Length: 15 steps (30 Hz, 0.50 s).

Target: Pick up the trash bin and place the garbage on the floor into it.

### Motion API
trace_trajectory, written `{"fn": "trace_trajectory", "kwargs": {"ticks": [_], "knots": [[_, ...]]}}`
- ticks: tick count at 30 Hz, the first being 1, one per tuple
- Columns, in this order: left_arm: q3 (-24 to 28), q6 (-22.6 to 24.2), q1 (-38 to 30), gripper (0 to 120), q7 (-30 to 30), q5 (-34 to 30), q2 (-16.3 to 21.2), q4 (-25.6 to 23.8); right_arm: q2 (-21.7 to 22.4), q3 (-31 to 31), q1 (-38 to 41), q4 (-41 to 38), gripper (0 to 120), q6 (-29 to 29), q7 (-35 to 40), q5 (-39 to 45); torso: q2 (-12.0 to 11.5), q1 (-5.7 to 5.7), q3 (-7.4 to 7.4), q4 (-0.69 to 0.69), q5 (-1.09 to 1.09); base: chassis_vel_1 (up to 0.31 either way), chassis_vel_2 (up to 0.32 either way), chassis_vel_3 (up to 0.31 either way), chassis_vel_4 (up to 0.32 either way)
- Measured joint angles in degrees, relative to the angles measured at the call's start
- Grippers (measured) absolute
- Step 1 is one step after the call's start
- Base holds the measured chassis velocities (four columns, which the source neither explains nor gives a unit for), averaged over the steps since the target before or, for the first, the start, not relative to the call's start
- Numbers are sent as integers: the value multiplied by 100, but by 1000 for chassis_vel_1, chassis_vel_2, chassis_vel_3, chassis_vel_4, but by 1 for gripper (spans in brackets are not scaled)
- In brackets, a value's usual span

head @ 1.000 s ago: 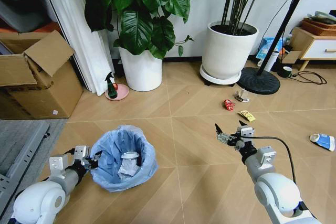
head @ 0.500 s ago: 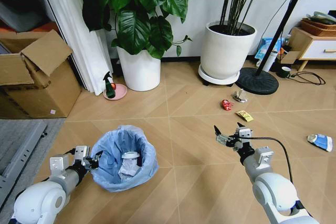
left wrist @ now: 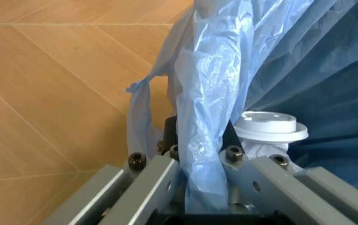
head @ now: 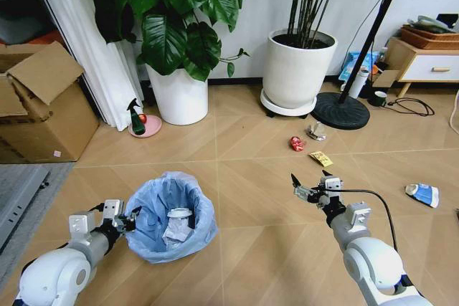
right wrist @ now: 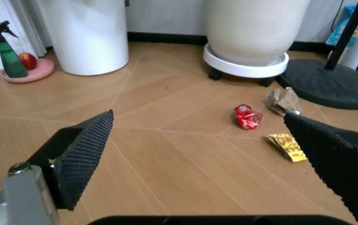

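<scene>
— Where's the bin (head: pixel 171 215)?
— Lower left of the head view, on the floor, its blue bag rim clenched in the left gripper (head: pixel 128 221). A white disc (left wrist: pixel 270 127) and tissue lie inside.
— And the right gripper (head: pixel 311 185)?
— Centre right, jaws spread wide, holding nothing. Beyond it lie the red can (head: pixel 295 143), yellow wrapper (head: pixel 320 158) and brown paper (head: pixel 315 131); a blue-and-white packet (head: pixel 422 194) sits at the right edge.

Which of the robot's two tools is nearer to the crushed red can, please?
Right. The right tool, open, is just short of the crushed red can; the left tool, clamped on the trash bin rim, is far across the floor.
</scene>
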<state>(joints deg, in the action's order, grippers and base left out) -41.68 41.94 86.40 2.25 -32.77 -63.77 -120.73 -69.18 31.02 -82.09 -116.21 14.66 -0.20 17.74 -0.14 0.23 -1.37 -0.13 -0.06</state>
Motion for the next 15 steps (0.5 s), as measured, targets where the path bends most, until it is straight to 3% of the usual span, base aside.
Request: {"fn": "trace_trajectory", "kwargs": {"ticks": [15], "knots": [[3, -3, 34, 0, 10, 20, 1, -41, -109, -42, -27, 26, 100, 2, -54, -46, 0, 0, 0, 0, 1, -108, -102, 107, 105]]}}
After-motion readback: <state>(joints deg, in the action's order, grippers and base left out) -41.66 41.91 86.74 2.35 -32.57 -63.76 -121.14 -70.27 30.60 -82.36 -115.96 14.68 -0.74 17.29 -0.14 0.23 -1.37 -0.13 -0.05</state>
